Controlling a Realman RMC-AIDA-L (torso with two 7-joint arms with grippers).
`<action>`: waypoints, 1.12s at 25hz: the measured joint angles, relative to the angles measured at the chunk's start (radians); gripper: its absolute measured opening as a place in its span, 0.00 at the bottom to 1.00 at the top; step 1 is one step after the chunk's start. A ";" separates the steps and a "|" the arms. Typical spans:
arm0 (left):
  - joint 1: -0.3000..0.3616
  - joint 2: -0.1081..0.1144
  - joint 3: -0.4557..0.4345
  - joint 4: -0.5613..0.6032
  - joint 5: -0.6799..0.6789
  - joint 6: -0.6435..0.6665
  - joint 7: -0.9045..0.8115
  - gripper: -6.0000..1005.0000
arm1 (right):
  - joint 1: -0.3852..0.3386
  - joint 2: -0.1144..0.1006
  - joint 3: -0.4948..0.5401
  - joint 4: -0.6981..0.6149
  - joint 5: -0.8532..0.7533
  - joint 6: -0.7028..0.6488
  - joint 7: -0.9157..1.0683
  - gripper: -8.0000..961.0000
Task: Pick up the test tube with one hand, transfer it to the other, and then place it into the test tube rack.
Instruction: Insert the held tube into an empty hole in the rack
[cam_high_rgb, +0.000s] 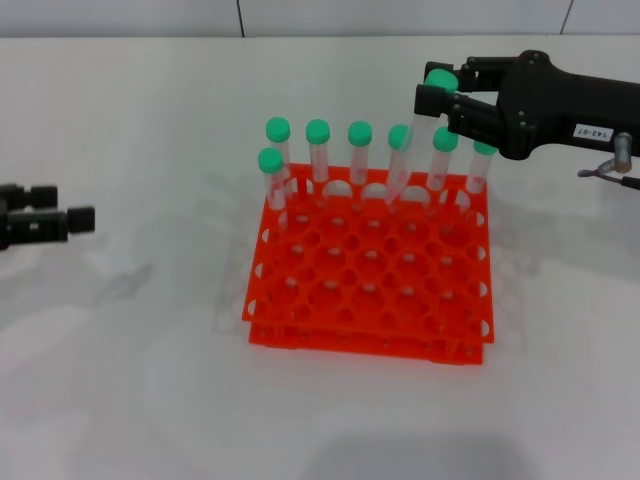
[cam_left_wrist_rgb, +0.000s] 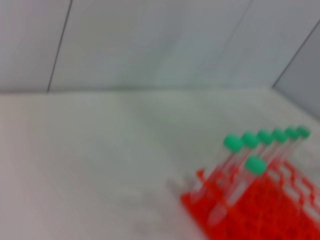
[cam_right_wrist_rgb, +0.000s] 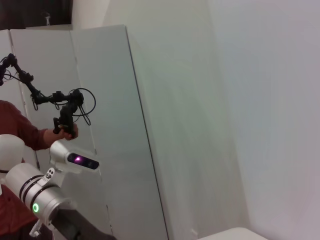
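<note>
- Counter (cam_high_rgb: 120, 380): white, carries the test tube rack (cam_high_rgb: 370, 290), which sits about midway across it in the head view.
- Test tube rack: orange-red, two tiers, grid of round holes. The far row holds green-capped tubes (cam_high_rgb: 318, 150) standing roughly upright; one more stands in the second row at the robot's left end (cam_high_rgb: 271, 175). The left wrist view shows the same rack corner (cam_left_wrist_rgb: 260, 210) with its row of green caps, blurred.
- Right end effector (cam_high_rgb: 450, 95): black, white printed label on its body, reaching in from the robot's right above the rack's far right part. Its fingers are clamped on the test tube just below the cap.
- Left end effector (cam_high_rgb: 75, 220): black, well above the counter at the robot's far left, well apart from the rack. Nothing between its fingers; they stand wide apart.
- Test tube (cam_high_rgb: 418, 130): clear, green cap at top. Long axis is tilted, cap leaning toward the robot's right and far side, lower end pointing down and to the robot's left toward the far row of holes. Whether the tip is already inside a hole cannot be told.
- Right wrist view: pale wall panels, a silver wrist with a green light (cam_right_wrist_rgb: 37, 200), and a person in red (cam_right_wrist_rgb: 15, 145) at the edge.
</note>
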 joint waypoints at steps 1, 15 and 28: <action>-0.002 0.000 0.000 0.000 0.025 0.000 0.007 0.87 | 0.002 0.000 -0.004 0.001 0.001 0.001 0.000 0.28; -0.027 -0.003 0.046 -0.007 0.067 0.027 0.153 0.87 | 0.020 0.000 -0.061 0.003 0.027 0.057 0.006 0.28; -0.062 -0.013 0.125 -0.010 0.155 0.034 0.183 0.87 | 0.045 0.002 -0.181 0.003 0.089 0.169 0.000 0.28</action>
